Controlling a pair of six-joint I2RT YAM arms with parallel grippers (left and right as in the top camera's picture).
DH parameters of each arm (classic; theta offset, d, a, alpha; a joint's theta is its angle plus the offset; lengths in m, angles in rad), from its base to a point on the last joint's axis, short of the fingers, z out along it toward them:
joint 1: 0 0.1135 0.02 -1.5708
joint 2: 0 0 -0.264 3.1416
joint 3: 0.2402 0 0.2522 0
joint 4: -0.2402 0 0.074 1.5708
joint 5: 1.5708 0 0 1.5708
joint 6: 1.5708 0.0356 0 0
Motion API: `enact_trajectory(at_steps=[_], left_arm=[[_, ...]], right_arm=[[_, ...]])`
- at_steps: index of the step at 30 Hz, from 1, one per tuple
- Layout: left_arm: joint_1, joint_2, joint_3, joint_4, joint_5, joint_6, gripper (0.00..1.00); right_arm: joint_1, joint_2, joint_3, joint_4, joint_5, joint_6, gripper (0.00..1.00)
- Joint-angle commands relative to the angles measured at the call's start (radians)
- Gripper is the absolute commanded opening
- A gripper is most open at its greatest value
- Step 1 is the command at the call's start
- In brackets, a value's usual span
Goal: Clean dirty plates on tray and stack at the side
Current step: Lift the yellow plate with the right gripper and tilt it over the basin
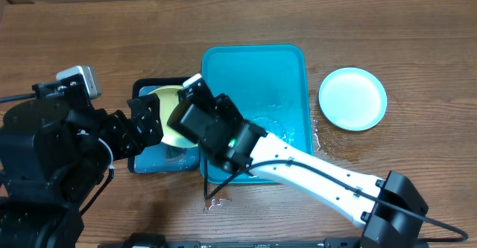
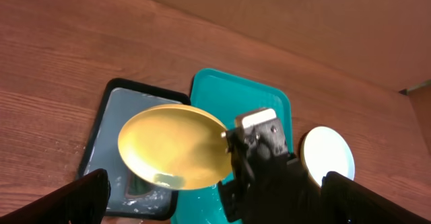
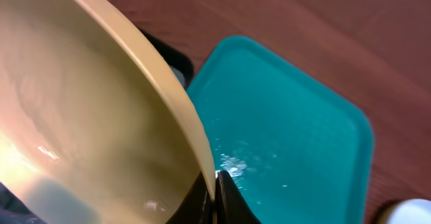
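While my right end effector (image 3: 215,196) was clamped on the rim of the yellow plate (image 2: 172,146) over the black tray (image 2: 111,116), the blue plate (image 1: 352,98) lay beside the bare teal tray (image 1: 287,69), so I judged stacking not yet done.

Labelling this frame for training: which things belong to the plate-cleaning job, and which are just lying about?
Job: yellow plate, clamped in the right gripper; light-blue plate; teal tray.
Just there: black-rimmed tray; wooden table.
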Motion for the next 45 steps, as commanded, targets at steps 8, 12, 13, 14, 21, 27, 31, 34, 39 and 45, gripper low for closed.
enact_trajectory(at_steps=[8,12,13,14,21,27,31,34,39,45], left_arm=[[0.006,0.033,0.013,-0.003,-0.004,0.004,1.0],[0.006,0.047,0.013,-0.003,-0.004,0.004,1.0],[0.006,0.052,0.013,-0.003,-0.004,0.004,1.0],[0.006,0.055,0.013,-0.004,-0.004,0.004,1.0],[0.006,0.084,0.013,-0.005,-0.004,0.004,1.0],[0.006,0.105,0.013,-0.005,0.043,-0.035,1.0],[0.006,0.11,0.013,-0.001,0.115,-0.176,1.0],[0.006,0.11,0.013,-0.001,0.143,-0.33,1.0],[0.006,0.11,0.013,-0.005,0.187,-0.336,1.0],[0.006,0.104,0.014,-0.018,-0.088,-0.154,1.0]], right_arm=[[0.099,-0.062,0.011,0.014,0.367,0.0,0.04],[0.102,-0.084,0.011,0.014,0.367,-0.004,0.04],[0.102,-0.089,0.011,0.014,0.367,-0.008,0.04],[0.102,-0.093,0.011,0.014,0.368,-0.008,0.04],[0.102,-0.1,0.011,0.03,0.367,-0.034,0.04],[0.102,-0.1,0.011,0.064,0.367,-0.06,0.04],[0.102,-0.1,0.011,0.066,0.367,-0.06,0.04],[0.102,-0.1,0.011,0.066,0.367,-0.06,0.04],[0.102,-0.1,0.011,0.066,0.367,-0.06,0.04],[0.103,-0.1,0.011,0.058,0.307,-0.06,0.04]])
